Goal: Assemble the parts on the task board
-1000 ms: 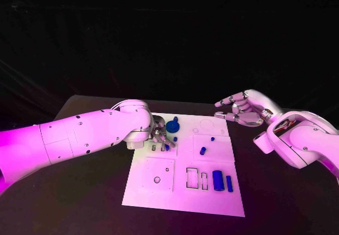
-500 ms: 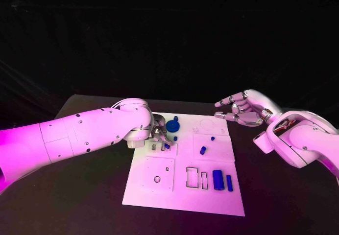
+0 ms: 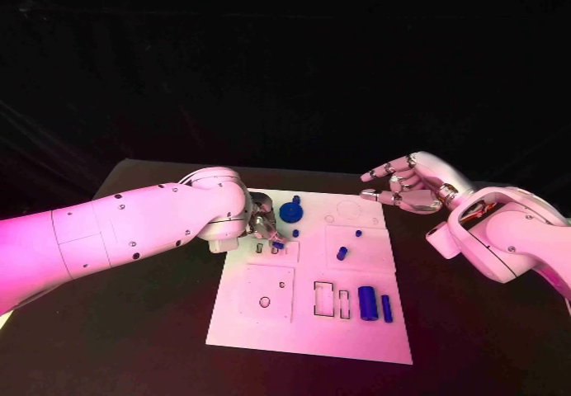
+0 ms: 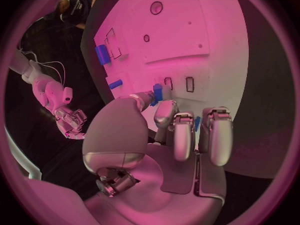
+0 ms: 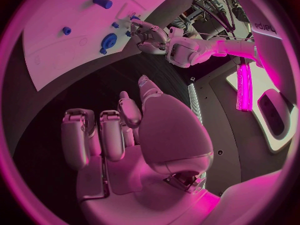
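Observation:
The white task board [image 3: 315,280] lies in the middle of the black table. My left hand [image 3: 264,223] hovers low over the board's far left part. In the left wrist view it pinches a small blue part [image 4: 157,92] between thumb and a finger, just above two small slots [image 4: 179,83]. A round blue part [image 3: 290,213] stands right beside that hand. Two small blue pegs [image 3: 342,253] sit mid-board, and two blue cylinders [image 3: 366,304] lie near the front right. My right hand [image 3: 404,188] hangs off the board's far right corner, fingers apart and holding nothing.
Empty rectangular slots [image 3: 323,299] and a square plate with a hole [image 3: 266,293] take up the board's near half. Bare black table [image 3: 143,330] surrounds the board on all sides. My left forearm [image 3: 131,235] crosses the table's left side.
My left arm has shifted slightly to the left while its hand stays over the same far left spot on the board. The right hand has not moved.

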